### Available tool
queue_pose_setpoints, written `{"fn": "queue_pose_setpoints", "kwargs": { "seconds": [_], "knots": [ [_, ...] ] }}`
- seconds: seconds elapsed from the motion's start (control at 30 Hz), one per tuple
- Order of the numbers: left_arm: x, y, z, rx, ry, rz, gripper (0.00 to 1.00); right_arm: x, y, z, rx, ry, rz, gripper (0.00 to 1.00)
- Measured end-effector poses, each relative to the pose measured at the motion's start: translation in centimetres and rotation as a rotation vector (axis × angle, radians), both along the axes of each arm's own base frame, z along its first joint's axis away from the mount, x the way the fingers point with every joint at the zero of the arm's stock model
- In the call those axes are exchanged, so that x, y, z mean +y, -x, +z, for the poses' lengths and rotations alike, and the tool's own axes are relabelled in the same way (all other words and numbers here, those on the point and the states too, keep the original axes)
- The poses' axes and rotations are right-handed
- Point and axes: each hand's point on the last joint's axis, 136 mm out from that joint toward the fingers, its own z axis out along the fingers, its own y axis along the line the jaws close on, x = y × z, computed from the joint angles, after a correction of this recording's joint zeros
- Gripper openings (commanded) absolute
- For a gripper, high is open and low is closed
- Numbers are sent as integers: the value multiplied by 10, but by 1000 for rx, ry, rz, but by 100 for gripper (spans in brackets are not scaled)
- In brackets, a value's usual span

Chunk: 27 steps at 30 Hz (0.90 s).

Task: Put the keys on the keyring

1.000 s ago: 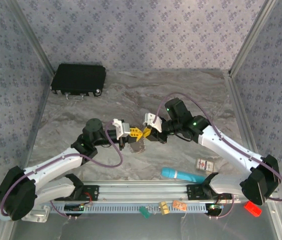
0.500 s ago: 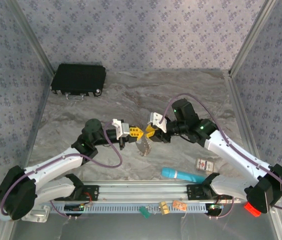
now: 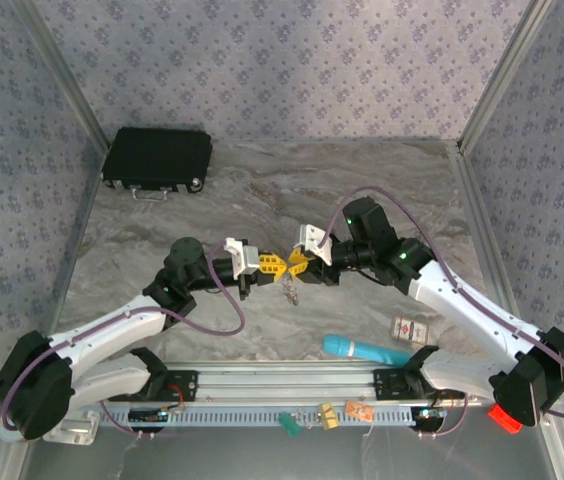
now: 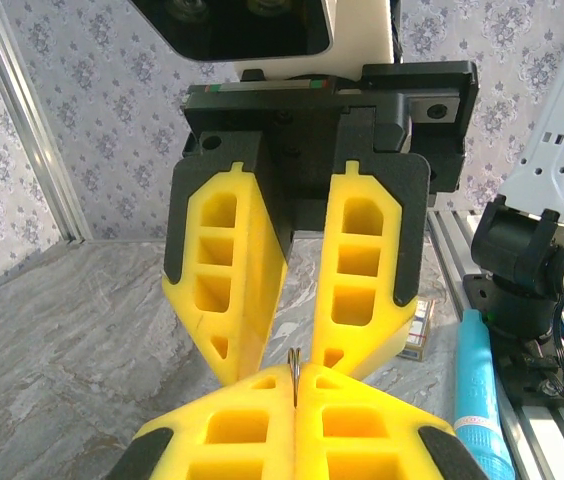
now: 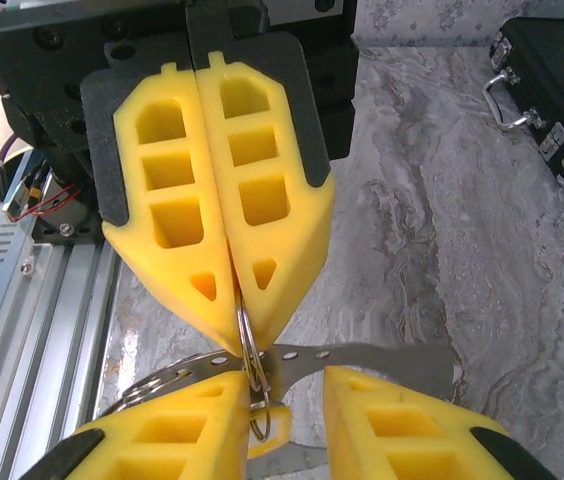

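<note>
My left gripper (image 3: 268, 265) and right gripper (image 3: 300, 264) meet tip to tip above the table's middle. The left gripper (image 4: 295, 385) is shut on the thin silvery keyring (image 4: 295, 366), held edge-on. From the right wrist view the keyring (image 5: 247, 345) hangs out of the left fingers (image 5: 262, 270). The right gripper (image 5: 292, 410) stands open around it. A key with a yellow head (image 5: 274, 428) sits by the ring next to one right finger. Flat metal blades (image 5: 372, 355) with holes cross the gap. The keys (image 3: 289, 291) dangle below both grippers.
A black case (image 3: 157, 157) lies at the back left. A turquoise cylinder (image 3: 364, 349) and a small card box (image 3: 409, 329) lie near the right arm's base. Green, yellow and orange pieces (image 3: 328, 415) sit on the front rail, a red one (image 3: 505, 417) at right.
The right arm rose a little, and its gripper opened slightly at the left gripper's tips. The dangling keys shifted right and hang tighter. The left arm held still.
</note>
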Motion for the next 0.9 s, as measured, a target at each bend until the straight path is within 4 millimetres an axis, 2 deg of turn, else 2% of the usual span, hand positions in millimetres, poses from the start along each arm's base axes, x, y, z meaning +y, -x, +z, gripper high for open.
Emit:
{"fn": "queue_pose_setpoints", "kwargs": {
  "seconds": [0.1,0.2,0.33,0.37,0.57,0.9],
  "knots": [
    [0,0,0,0,0,0,0,1,0,1,-1,-6,4,17],
    [0,-1,0,1,0,7,0,3,2,0,10,-7,9,0],
    [1,-6,-2,4,-5,34,27,3,0,-2,6,3,2,0],
    [2,-7,-2,-4,-11,44,28,2,-1,-4,5,16,-5,0],
    [5,-13,-19,10,-112,86,28,-5,-9,-20,-18,150,-40,0],
    [4,-14,-27,8,-185,88,24,-3,-2,-22,-83,280,2,0]
  ]
}}
